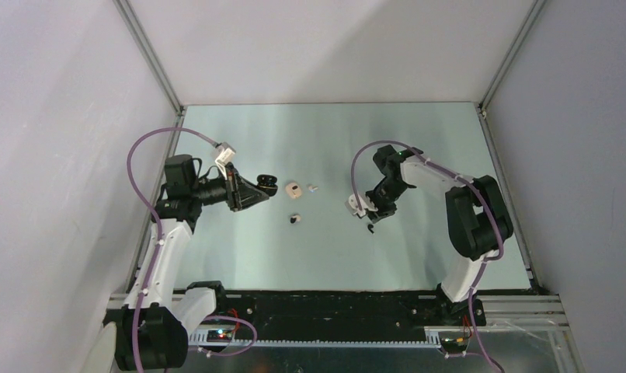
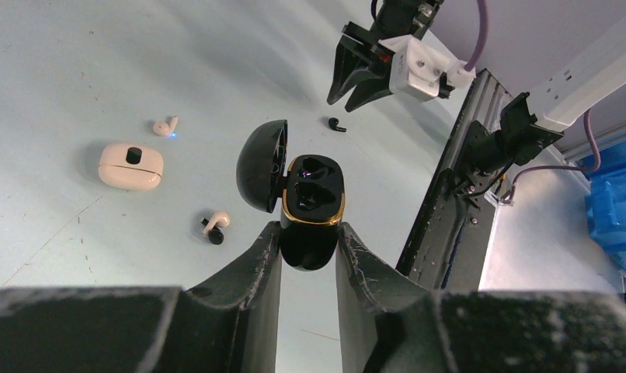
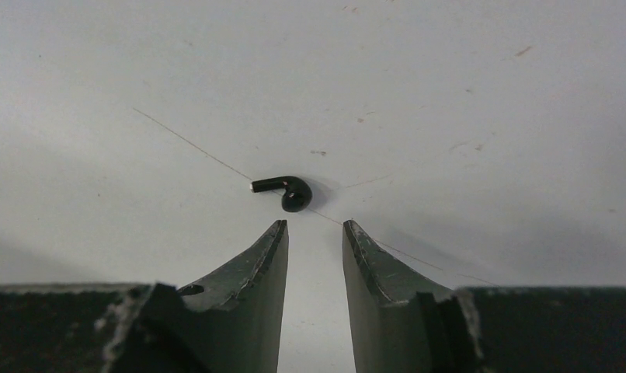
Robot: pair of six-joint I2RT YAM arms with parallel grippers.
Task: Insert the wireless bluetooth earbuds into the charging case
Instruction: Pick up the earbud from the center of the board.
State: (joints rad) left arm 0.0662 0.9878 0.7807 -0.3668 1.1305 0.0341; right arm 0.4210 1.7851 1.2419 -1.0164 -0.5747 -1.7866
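The beige charging case (image 1: 293,189) lies closed on the table, a dark dot on its top; it also shows in the left wrist view (image 2: 131,165). One pale earbud (image 1: 313,187) (image 2: 166,126) lies just right of it. A second beige earbud with a black earbud against it lies nearer. My left gripper (image 1: 257,189) (image 2: 308,229) is shut on a black gold-rimmed case (image 2: 314,198) with its lid open, held left of the beige case. My right gripper (image 1: 370,217) (image 3: 315,225) is open over a small black earbud (image 3: 286,192) (image 1: 370,229), not touching it.
The table is a pale green mat with grey walls on three sides. A black rail (image 1: 325,307) with the arm bases runs along the near edge. One black earbud (image 2: 337,125) lies apart from the beige things, to their right.
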